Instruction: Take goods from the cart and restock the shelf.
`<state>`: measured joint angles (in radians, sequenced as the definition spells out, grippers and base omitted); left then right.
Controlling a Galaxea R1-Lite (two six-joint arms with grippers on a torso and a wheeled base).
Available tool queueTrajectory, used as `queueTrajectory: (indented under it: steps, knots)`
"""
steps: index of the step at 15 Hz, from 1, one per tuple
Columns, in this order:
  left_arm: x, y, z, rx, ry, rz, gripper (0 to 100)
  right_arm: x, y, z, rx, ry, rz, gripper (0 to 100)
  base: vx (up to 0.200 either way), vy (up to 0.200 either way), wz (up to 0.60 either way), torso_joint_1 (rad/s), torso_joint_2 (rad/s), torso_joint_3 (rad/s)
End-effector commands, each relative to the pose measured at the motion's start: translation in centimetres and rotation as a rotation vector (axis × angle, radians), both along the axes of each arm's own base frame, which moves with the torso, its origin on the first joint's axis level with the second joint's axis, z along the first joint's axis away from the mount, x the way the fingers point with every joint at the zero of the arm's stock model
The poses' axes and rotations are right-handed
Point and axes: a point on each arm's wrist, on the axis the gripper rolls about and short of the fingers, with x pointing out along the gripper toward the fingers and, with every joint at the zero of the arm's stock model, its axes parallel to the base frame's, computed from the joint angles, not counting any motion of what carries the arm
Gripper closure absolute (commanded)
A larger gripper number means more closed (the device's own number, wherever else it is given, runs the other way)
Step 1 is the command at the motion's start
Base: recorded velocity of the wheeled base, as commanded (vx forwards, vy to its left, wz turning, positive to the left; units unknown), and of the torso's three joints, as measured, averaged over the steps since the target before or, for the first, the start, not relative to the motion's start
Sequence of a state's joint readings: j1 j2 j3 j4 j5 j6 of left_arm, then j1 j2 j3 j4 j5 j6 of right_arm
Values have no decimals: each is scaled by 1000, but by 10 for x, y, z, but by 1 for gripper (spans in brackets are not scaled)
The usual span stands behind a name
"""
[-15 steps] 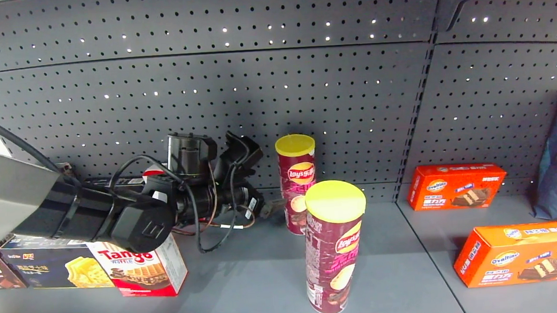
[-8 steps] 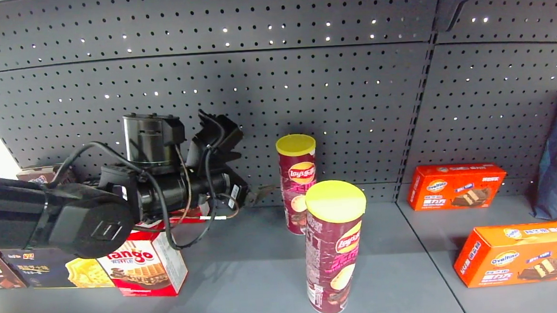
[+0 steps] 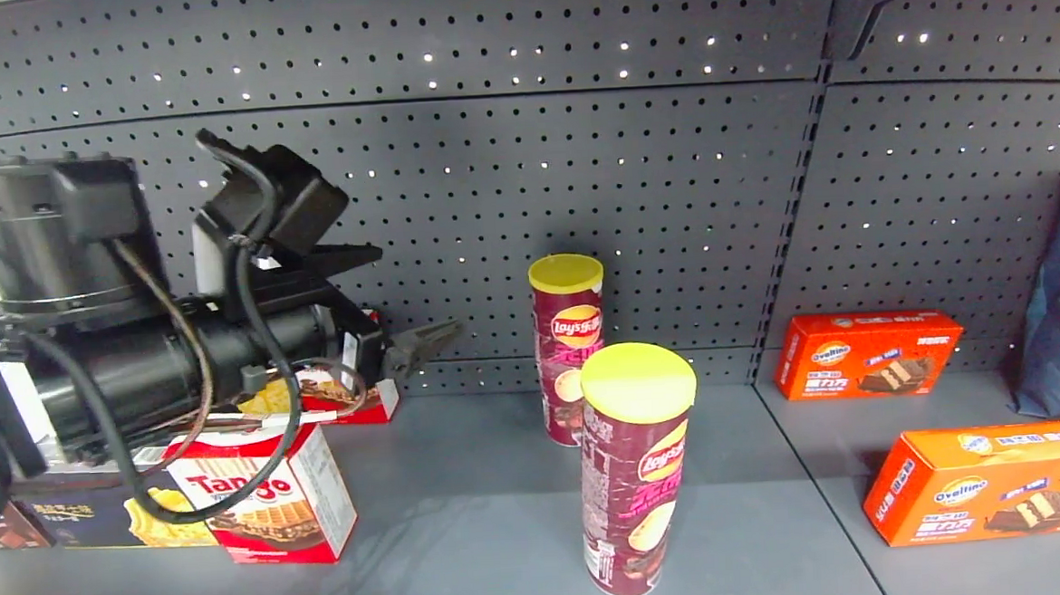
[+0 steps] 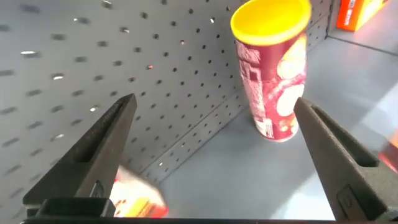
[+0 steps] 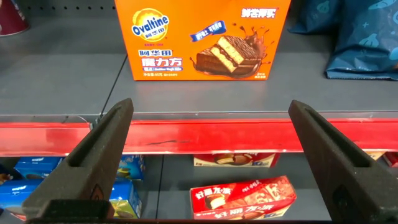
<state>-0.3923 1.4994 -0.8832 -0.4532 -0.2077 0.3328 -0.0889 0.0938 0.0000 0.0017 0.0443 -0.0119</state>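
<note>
The rear can stands upright at the centre of the head frame, close to the pegboard. A second can stands upright just in front of it, at lower centre. Our left gripper was right beside the rear can a second ago. It has since drawn off toward the left of the frame and risen, its jaws spread wide with nothing between them. We judge this can placed (and the arm free to go back to the cart).

Our right gripper is also spread wide and empty, facing an orange box across the red shelf edge.

As for labels, both cans carry a round red-and-yellow logo on maroon. The red box at lower left pictures wafers, and the orange box pictures a cake slice. We leave the print unread.
</note>
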Motion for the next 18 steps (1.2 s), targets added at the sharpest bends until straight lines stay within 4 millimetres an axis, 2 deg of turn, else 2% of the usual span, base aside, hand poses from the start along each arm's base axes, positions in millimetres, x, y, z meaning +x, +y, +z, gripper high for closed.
queueTrajectory:
  steps: [1,2,3,5,8,9,10,11,12,13,14,15,16,18]
  knots:
    - [-36,14,14,-23,-63,6,0,0,0,0,0,1,0,0,0,0,0,0,0,0]
    - [-46,18,13,-25,-68,6,0,0,0,0,0,1,0,0,0,0,0,0,0,0]
    - [-64,25,5,-22,-60,3,0,0,0,0,0,1,0,0,0,0,0,0,0,0]
    - [-86,35,-8,-17,-47,12,0,0,0,0,-3,3,2,0,0,0,0,0,0,0]
    - [-93,40,-12,-16,-46,62,0,0,-1,7,-11,-17,64,0,0,0,0,0,0,0]
    - [-92,40,-8,-25,-56,67,0,4,-1,73,30,-111,55,0,0,0,0,0,0,0]
    - [-92,39,-6,-30,-59,66,0,22,-1,109,85,-71,70,0,0,0,0,0,0,0]
    - [-90,38,-7,-27,-53,64,0,33,0,131,101,-62,164,0,0,0,0,0,0,0]
    - [-90,38,-7,-28,-52,66,0,41,3,134,47,-28,281,0,0,0,0,0,0,0]
    - [-90,38,-7,-28,-52,66,0,41,3,134,47,-28,281,0,0,0,0,0,0,0]
    - [-90,38,-7,-28,-52,65,0,60,6,140,23,17,342,0,0,0,0,0,0,0]
    - [-90,38,-7,-28,-52,65,0,60,6,140,23,17,342,0,0,0,0,0,0,0]
    - [-89,41,-7,-29,-51,80,0,102,28,144,0,107,534,0,0,0,0,0,0,0]
    - [-88,41,-7,-29,-50,80,0,124,44,139,-15,167,598,0,0,0,0,0,0,0]
